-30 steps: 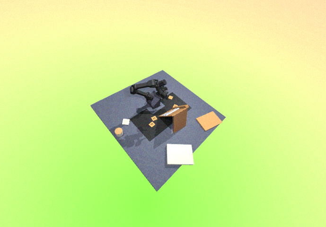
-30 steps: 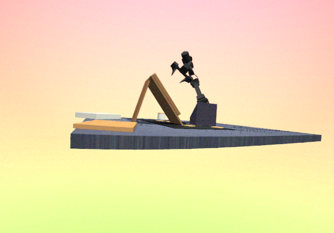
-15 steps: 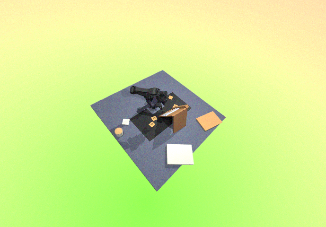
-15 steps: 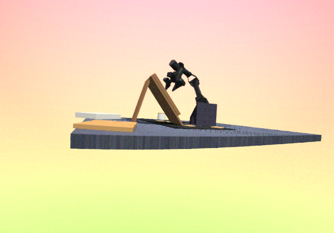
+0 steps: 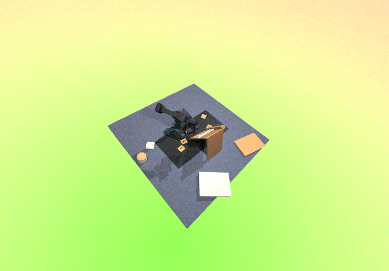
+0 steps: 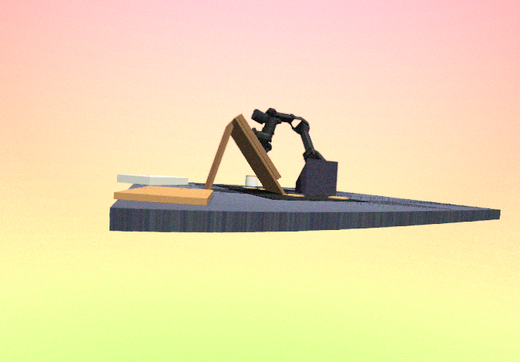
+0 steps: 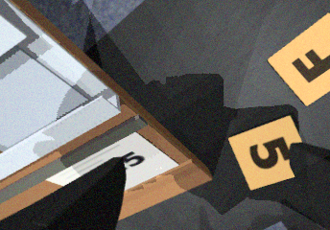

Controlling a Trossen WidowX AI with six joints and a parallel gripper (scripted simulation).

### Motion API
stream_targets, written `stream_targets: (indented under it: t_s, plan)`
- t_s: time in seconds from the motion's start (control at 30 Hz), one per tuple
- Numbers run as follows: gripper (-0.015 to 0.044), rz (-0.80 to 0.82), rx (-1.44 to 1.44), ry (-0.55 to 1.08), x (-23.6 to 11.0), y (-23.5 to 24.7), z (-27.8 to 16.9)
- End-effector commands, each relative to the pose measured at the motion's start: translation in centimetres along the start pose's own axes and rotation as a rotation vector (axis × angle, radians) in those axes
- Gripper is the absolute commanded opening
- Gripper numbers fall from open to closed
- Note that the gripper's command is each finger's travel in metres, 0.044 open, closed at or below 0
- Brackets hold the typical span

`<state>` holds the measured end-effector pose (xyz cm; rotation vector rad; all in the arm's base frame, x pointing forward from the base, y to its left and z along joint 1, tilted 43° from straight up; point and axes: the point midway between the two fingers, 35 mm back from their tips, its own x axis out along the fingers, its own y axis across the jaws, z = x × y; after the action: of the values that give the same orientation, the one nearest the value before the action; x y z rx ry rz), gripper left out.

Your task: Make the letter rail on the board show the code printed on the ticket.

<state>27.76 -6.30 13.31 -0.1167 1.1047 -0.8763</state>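
My gripper (image 7: pixel 207 152) is open and empty, about halfway up, at the front of the tilted wooden board (image 6: pixel 256 155) (image 7: pixel 192 174). In the wrist view one finger covers part of the white ticket (image 7: pixel 153 168); only a 5 is legible. The pale rail (image 5: pixel 205 133) (image 7: pixel 86 120) runs along the board; its letters are out of view, with only a sliver of orange at the left edge. The 5 tile (image 5: pixel 183 141) (image 7: pixel 266 155) lies flat, partly behind the other fingertip. The F tile (image 5: pixel 180 148) (image 7: pixel 312 59) lies beyond it. Two more tiles (image 5: pixel 203 116) (image 5: pixel 209 126) lie on the other side, letters unreadable.
A black mat (image 5: pixel 175 158) lies under the tiles. A white slab (image 5: pixel 214 184) (image 6: pixel 151 179) and an orange slab (image 5: pixel 249 144) (image 6: pixel 161 194) lie behind the board near the counter edges. An orange-topped white cylinder (image 5: pixel 141 157) (image 6: pixel 250 181) and a small white square (image 5: pixel 149 145) are beside the mat.
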Motion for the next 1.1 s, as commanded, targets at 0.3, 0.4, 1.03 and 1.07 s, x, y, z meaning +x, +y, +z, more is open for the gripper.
stream_targets:
  t_s: [0.3, 0.4, 1.03, 1.07]
  plan:
    - [0.034, -0.308, 1.228, 0.107, 8.1, -5.9, -4.1]
    - [0.034, -0.308, 1.228, 0.107, 8.1, -5.9, -4.1]
    - [0.034, -0.308, 1.228, 0.108, 8.7, -5.8, -4.9]
    - [0.034, -0.308, 1.228, 0.108, 9.1, -5.9, -5.0]
